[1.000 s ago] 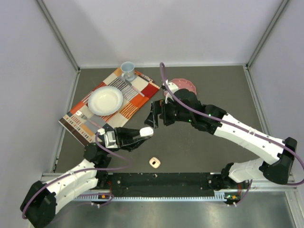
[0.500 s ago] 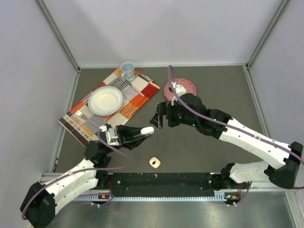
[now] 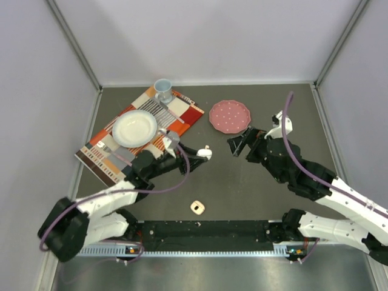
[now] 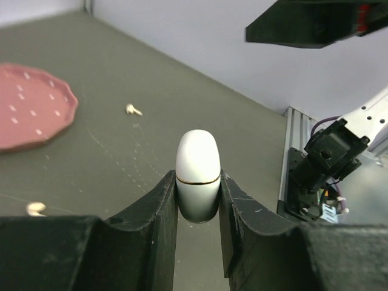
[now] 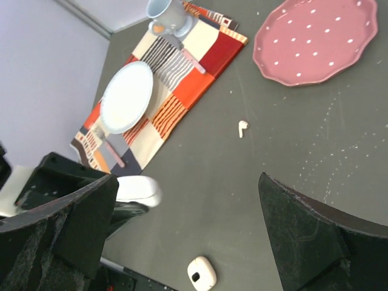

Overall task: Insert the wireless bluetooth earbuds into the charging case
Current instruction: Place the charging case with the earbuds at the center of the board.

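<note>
A white oval charging case [image 4: 197, 173] with a thin gold seam is pinched between the fingers of my left gripper [image 3: 195, 153], which holds it above the dark table near the middle. From the right wrist view the same case [image 5: 138, 189] shows at the lower left. One small whitish earbud [image 5: 242, 128] lies on the table between the case and the pink plate. The left wrist view shows two earbuds, one far [image 4: 133, 110] and one near [image 4: 35, 208]. My right gripper [image 3: 239, 145] stands wide open and empty, to the right of the case.
A pink dotted plate [image 3: 230, 116] lies at the back centre. A patterned placemat [image 3: 176, 130] at the back left carries a white plate [image 3: 134, 128] and a blue cup [image 3: 162, 90]. A second small peach case [image 3: 197, 208] lies near the front rail.
My left arm has reached forward and to the right, carrying the white case toward the table's middle. The right arm has drawn back to the right, uncovering the pink plate.
</note>
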### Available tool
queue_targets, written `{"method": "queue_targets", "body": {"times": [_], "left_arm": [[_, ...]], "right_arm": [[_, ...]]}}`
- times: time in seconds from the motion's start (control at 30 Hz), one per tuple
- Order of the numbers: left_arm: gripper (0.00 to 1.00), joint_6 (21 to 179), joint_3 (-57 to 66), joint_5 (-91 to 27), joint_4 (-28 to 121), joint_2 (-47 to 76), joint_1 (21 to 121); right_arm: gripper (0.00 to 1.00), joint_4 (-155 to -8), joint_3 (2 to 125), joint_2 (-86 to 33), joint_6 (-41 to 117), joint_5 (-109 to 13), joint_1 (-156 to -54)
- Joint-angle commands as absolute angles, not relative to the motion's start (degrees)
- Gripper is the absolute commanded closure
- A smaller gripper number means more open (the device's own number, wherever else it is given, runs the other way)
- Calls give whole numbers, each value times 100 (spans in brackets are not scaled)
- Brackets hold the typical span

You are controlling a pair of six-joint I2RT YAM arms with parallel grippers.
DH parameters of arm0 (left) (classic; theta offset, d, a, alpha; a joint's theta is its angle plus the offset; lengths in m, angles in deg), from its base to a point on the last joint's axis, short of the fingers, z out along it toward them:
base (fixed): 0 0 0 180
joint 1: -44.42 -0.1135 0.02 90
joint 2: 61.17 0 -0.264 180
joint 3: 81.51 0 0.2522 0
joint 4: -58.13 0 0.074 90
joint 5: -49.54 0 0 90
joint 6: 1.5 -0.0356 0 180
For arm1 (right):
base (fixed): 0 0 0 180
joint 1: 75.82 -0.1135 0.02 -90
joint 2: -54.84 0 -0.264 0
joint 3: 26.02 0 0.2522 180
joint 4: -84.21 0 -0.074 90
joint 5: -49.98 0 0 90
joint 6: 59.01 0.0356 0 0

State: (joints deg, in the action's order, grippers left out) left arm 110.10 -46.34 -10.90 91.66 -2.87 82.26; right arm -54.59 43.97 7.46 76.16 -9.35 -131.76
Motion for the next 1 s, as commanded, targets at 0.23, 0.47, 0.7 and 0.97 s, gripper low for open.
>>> {"method": "queue_targets", "body": {"times": [0.23,0.47,0.7,0.97], "left_arm": [[100,12743,-3409,-1276,10265,2336,8537],[100,13453,-2882,-1796,10422,3558,8713],[99,13868,-2407,-2173,10177,4385,8845],[94,13754,-1731,-2595,8701,4763,8977]], "right_arm": [[1,-5566,4197,895,7713,-461,-13119],[1,-5566,3785,1510,7862,-250,-13110],[1,-5540,3643,1880,7766,-135,-13110],[1,-5522,3608,2073,7678,-3,-13110]]}}
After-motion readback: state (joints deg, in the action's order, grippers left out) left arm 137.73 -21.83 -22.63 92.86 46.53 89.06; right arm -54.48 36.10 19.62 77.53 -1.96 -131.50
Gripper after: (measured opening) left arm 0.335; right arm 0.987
